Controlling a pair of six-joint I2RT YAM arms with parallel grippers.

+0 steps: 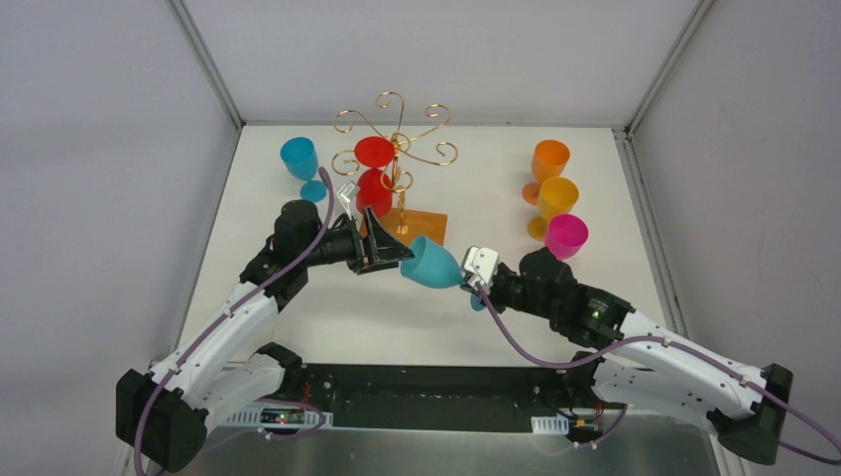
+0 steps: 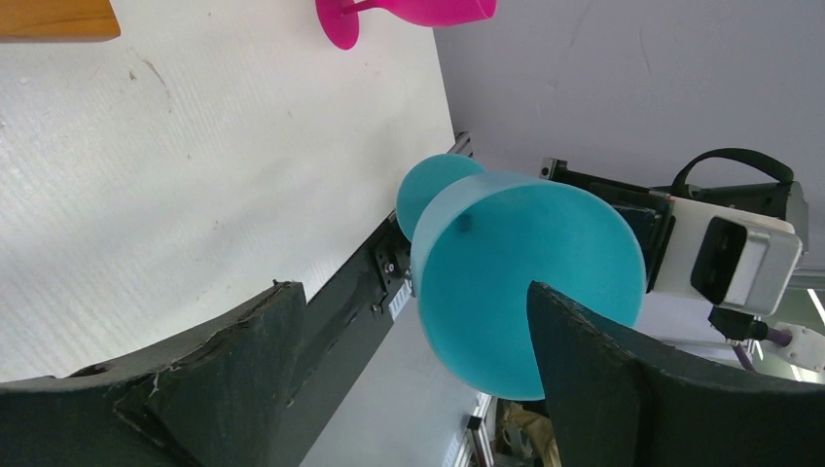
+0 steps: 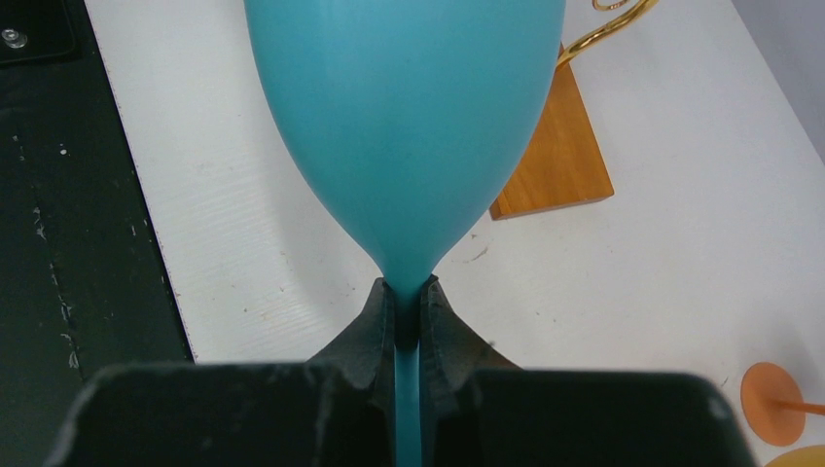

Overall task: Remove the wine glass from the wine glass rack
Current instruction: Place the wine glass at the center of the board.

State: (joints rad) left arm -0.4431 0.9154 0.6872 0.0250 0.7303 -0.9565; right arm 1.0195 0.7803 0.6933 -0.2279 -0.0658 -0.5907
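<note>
My left gripper (image 1: pixel 397 256) has its black fingers spread on either side of one edge of the open mouth of the teal plastic wine glass (image 1: pixel 433 264), and as far as I can tell it isn't clamping it. Just behind stands the thin gold wire wine glass rack on its orange-brown wooden base (image 1: pixel 424 226), with a red plastic glass (image 1: pixel 375 152) hanging from it. The teal glass lies sideways in the air, clear of the rack. My right gripper (image 3: pixel 409 297) pinches its thin stem just below the bowl. I judge that grip alone carries it.
</note>
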